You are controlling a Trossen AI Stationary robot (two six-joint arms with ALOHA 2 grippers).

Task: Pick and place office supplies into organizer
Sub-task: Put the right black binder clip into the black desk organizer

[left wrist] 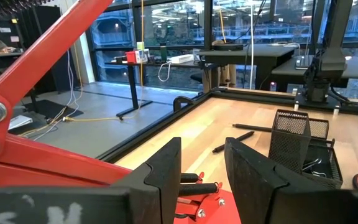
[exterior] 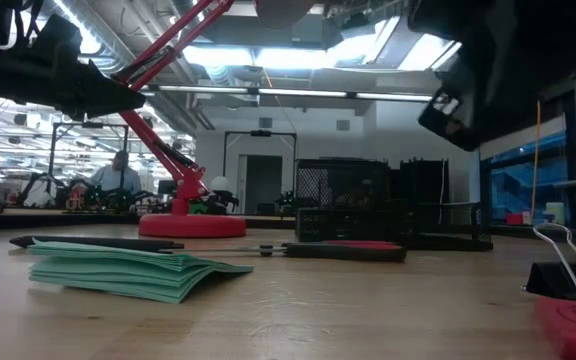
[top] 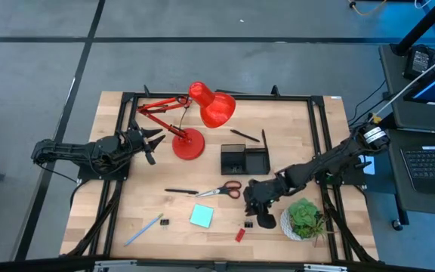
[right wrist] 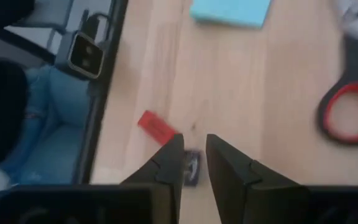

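Far left, the left gripper (top: 151, 143) hangs beside the red lamp (top: 202, 113), fingers parted around nothing. Along the front edge lies a light-blue pen (top: 143, 230), then a tiny black clip (top: 165, 222) and the teal sticky-note pad (top: 202, 216). Behind those, a black pen (top: 180, 192) and red-handled scissors (top: 222, 190). The black mesh organizer (top: 244, 159) sits mid-table, two pens (top: 246, 136) behind it. The right gripper (top: 252, 208) hovers over a small clip (right wrist: 191, 167), fingers slightly apart, empty, red piece (top: 240, 235) nearby. Potted plant (top: 305, 217) at right.
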